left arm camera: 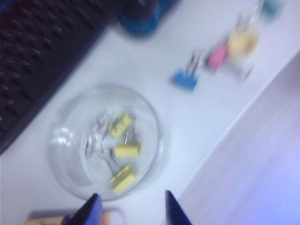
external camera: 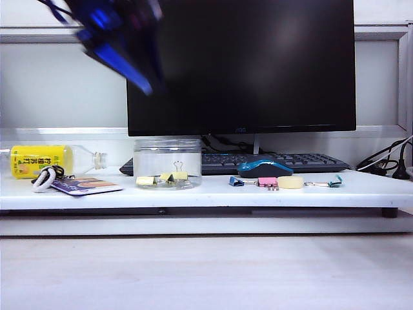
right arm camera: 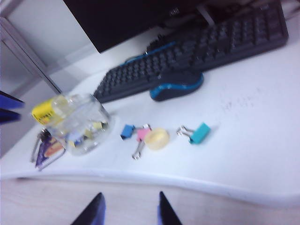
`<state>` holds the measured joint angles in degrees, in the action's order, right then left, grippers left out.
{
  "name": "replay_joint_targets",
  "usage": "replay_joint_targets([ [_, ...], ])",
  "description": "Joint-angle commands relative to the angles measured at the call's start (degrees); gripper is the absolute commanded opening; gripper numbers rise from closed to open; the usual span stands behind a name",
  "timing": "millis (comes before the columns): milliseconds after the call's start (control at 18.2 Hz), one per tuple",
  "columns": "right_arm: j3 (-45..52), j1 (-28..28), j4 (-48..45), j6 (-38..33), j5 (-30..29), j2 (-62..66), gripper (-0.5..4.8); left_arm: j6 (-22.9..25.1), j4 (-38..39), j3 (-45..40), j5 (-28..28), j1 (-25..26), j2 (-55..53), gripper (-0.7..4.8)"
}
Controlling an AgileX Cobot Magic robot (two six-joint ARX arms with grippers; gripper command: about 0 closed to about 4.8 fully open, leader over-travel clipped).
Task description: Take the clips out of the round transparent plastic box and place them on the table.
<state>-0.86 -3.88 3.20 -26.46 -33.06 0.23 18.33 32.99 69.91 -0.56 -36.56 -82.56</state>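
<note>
White table (external camera: pixel 361 187) cluttered below monitor (external camera: pixel 258 64), clips (left arm camera: pixel 123 154) sitting in box (external camera: pixel 167 163), left gripper (left arm camera: pixel 130 208) and right gripper (right arm camera: pixel 129 208) both spread, empty.

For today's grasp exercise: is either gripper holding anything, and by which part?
Nothing is held: the left gripper hangs open above the round transparent plastic box; the right gripper is open too.
</note>
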Motion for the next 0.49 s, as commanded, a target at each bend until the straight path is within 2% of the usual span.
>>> replay_joint_targets([
  [55,-0.2,0.1,1.2,2.0,-0.1,-0.1,1.48,2.3,-0.1,2.4,-4.3,0.1,-5.4,1.84],
  [330,-0.2,0.0,1.3,2.6,1.4,-0.1,1.48,4.7,-5.2,2.8,-4.8,0.2,-8.4,1.84],
  [495,-0.1,0.1,1.3,2.7,1.4,-0.1,1.48,4.6,-4.9,5.6,-4.8,0.7,-10.8,1.84],
])
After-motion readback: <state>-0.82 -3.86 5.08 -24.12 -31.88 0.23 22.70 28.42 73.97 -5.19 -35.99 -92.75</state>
